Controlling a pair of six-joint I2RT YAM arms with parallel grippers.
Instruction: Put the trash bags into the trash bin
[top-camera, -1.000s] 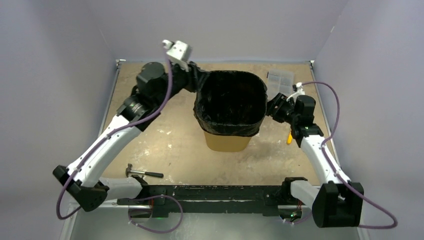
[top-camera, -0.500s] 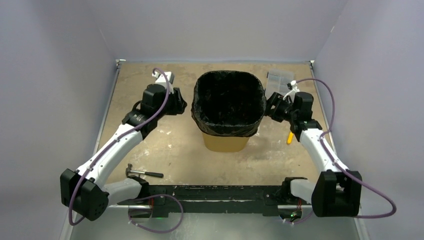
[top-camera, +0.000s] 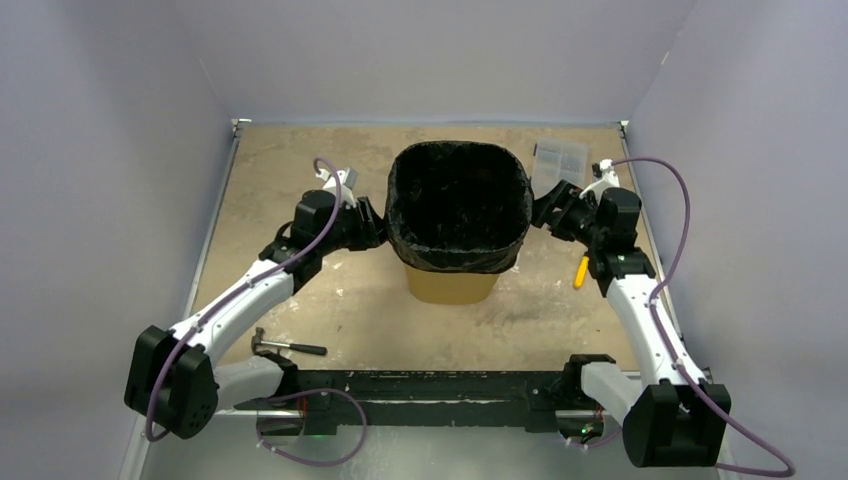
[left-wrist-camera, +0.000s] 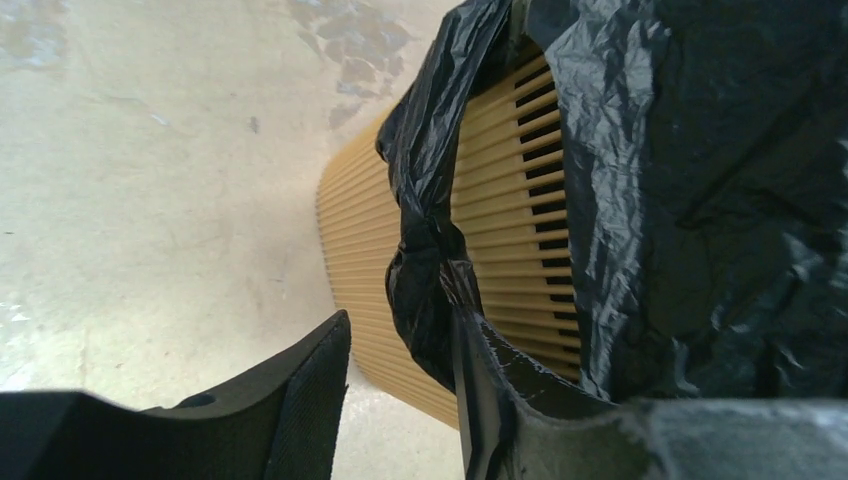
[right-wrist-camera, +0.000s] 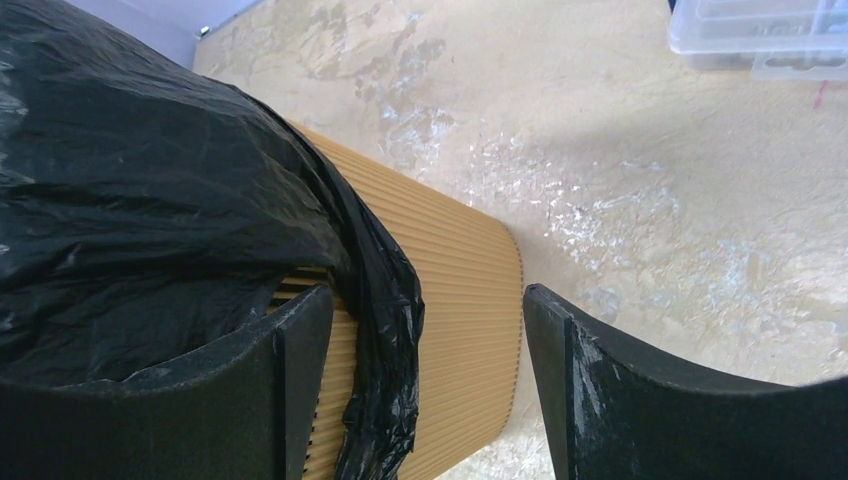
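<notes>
Left fingers (left-wrist-camera: 300, 400) part-open, w/ a twisted fold of the bag (top-camera: 455, 205) hem in the gap. Film touches one finger but isn't pinched. Right fingers (right-wrist-camera: 290, 360) spread wide outside the bin (top-camera: 452, 285) wall, loose hem just beside one finger, no grip. Bin upright on table (top-camera: 340, 290), mid-width, nearer far edge. It's lined w/ the black bag: mouth open, hem turned over rim all round, lower mesh wall bare. Clear box (top-camera: 560, 160) by far right corner, contents can't tell. Hammer (top-camera: 288, 346) near left end of near edge.

Pale lilac walls (top-camera: 450, 60) enclose a scuffed tan tabletop (top-camera: 350, 300) on three sides
</notes>
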